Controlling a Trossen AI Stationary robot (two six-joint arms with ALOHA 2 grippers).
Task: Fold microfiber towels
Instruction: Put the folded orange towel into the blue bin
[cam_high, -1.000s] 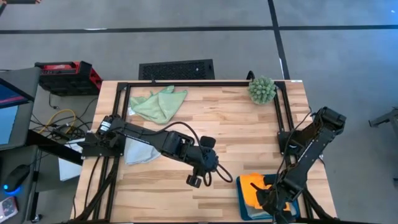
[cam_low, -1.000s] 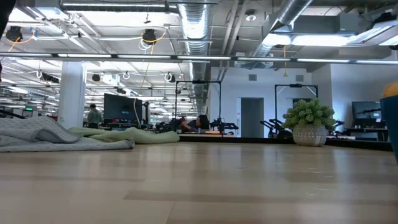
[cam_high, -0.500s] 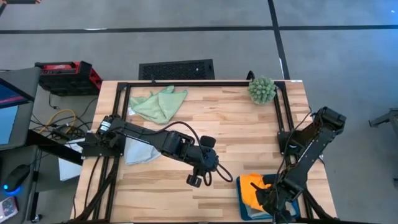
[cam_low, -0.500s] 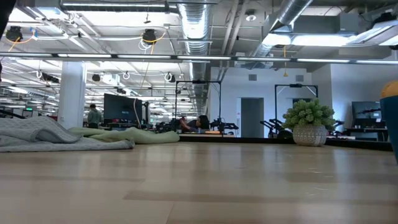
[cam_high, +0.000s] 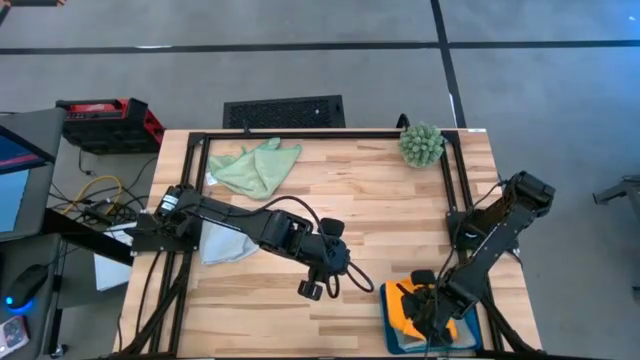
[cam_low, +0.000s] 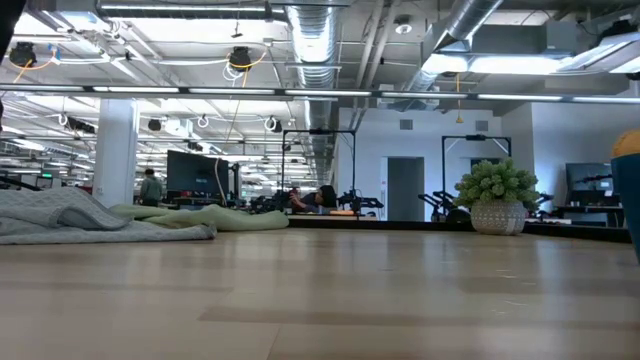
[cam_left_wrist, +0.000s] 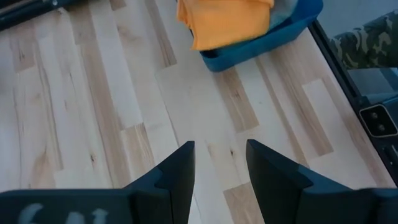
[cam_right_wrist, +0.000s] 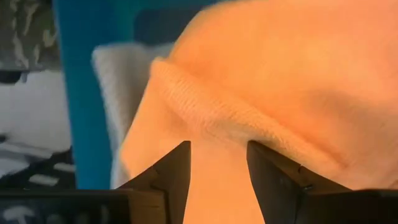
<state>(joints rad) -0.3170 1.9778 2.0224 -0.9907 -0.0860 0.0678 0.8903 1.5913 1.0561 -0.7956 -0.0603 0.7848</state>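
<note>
An orange towel (cam_high: 406, 303) lies bunched in a teal tray (cam_high: 388, 338) at the table's near right, on top of a pale towel (cam_right_wrist: 118, 81). My right gripper (cam_high: 436, 314) stands open right over the orange towel (cam_right_wrist: 267, 74), pointing down. My left gripper (cam_high: 312, 290) hovers open above bare wood near the table's middle, the tray (cam_left_wrist: 267, 43) ahead of it. A light green towel (cam_high: 255, 168) lies crumpled at the far left. A pale blue-grey towel (cam_high: 225, 245) lies at the left edge, partly under the left arm. My right gripper points down at a rolled fold (cam_right_wrist: 205, 115) of the orange towel, with its open fingers on either side of that fold. Whether the fingertips touch the cloth I cannot tell. The towel rests in the tray.
A spiky green ball plant (cam_high: 421, 144) stands at the far right corner. A black metal frame (cam_high: 300, 134) runs along the table's far, left and right edges. Bare wood lies open between the left gripper and the plant.
My right gripper has moved a little toward the table's far edge, farther in over the orange towel, and has tipped slightly. More of the orange cloth now shows around it in the tray. The left arm has kept still.
</note>
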